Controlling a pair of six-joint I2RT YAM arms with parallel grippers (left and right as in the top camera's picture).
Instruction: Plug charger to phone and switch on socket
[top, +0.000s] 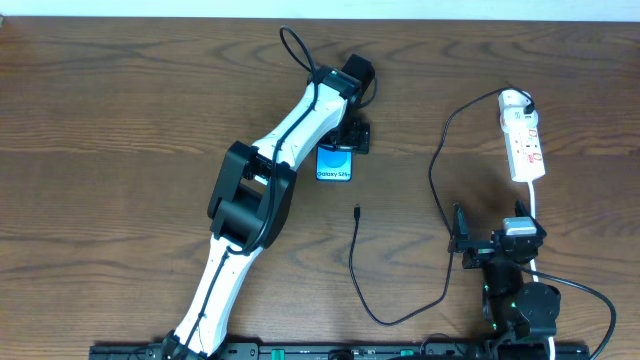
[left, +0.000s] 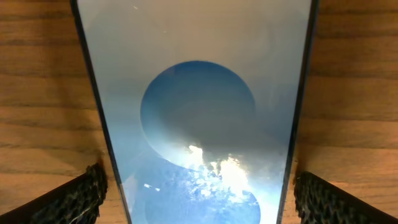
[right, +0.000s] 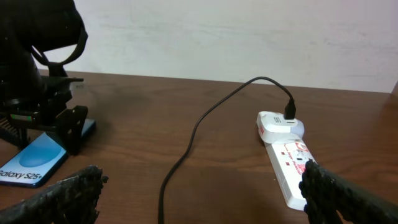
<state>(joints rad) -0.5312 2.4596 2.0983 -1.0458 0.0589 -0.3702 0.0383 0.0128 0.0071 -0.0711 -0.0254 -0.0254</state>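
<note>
The phone (top: 335, 165) lies flat at table centre, its blue screen reading "Galaxy S25+"; it fills the left wrist view (left: 199, 112) and shows at the left of the right wrist view (right: 34, 163). My left gripper (top: 345, 138) is open over the phone's far end, a finger on each side of it (left: 199, 199). The charger cable (top: 355, 262) runs from an adapter in the socket strip (top: 524, 140) down and round to its small plug (top: 357, 211), lying free below the phone. My right gripper (top: 470, 243) is open and empty near the table's front, beside the cable (right: 180, 168).
The strip's thick white cord (top: 537, 205) runs down past the right arm. The strip also shows in the right wrist view (right: 287, 168). A pale wall (right: 236, 37) stands behind the table.
</note>
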